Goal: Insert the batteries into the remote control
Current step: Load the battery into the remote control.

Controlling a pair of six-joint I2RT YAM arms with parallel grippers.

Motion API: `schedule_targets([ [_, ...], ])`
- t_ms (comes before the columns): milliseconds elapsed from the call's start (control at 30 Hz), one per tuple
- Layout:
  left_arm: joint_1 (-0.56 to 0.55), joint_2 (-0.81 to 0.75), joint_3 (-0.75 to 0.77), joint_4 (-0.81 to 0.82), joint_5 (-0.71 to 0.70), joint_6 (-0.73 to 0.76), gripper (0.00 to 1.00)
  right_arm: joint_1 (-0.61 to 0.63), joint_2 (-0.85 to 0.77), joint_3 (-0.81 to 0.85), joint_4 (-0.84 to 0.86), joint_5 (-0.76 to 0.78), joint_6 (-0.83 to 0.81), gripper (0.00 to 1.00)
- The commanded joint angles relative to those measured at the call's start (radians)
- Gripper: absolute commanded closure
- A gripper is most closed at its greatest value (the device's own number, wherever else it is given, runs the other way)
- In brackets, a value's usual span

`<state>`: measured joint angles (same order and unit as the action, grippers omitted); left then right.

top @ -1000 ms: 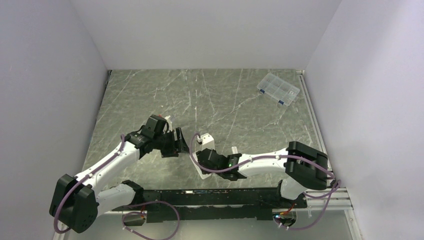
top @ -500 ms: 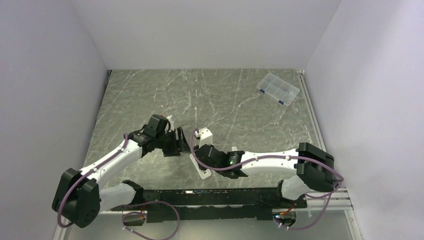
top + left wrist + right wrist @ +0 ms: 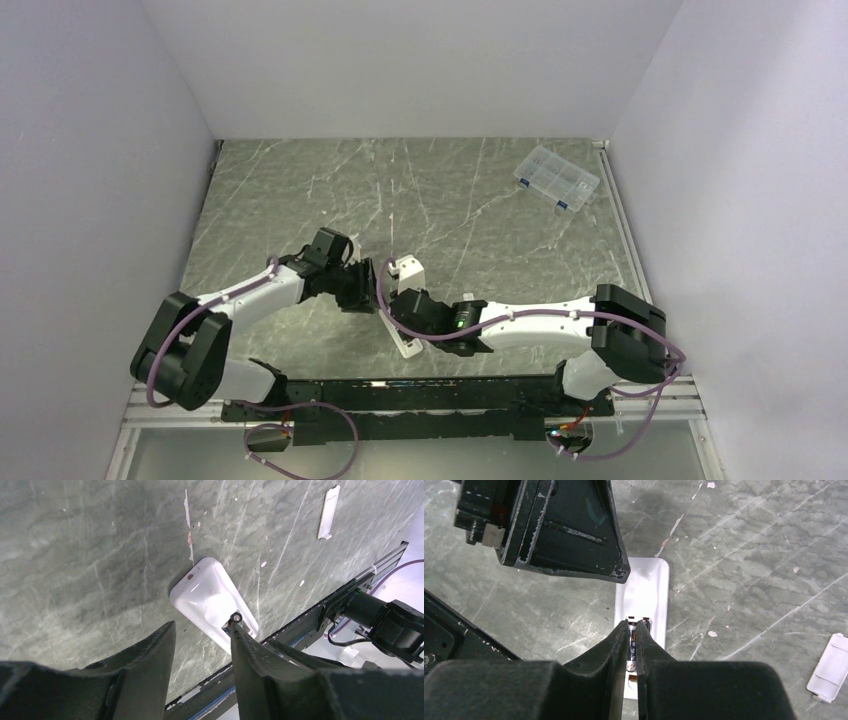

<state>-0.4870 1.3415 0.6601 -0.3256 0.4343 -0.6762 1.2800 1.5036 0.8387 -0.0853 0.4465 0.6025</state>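
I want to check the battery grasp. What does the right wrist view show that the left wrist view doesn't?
Only the right wrist view shows the right gripper shut and empty, held above the open compartment of the remote control. Only the left wrist view shows the left gripper open with nothing between its fingers, and the rail along the table's edge. Both show the white remote control lying on the marble table, and the small white cover lying apart from it.
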Motion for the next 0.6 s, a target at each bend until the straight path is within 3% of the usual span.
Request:
schedule_targets([
  [0, -0.002, 0.049, 0.040, 0.079, 0.041, 0.032, 0.52, 0.004, -0.003, 0.020, -0.009, 0.035, 0.002, 0.88],
  [567, -0.035, 0.042, 0.048, 0.112, -0.094, 0.142, 0.45, 0.003, -0.059, -0.042, -0.010, 0.032, 0.013, 0.89],
])
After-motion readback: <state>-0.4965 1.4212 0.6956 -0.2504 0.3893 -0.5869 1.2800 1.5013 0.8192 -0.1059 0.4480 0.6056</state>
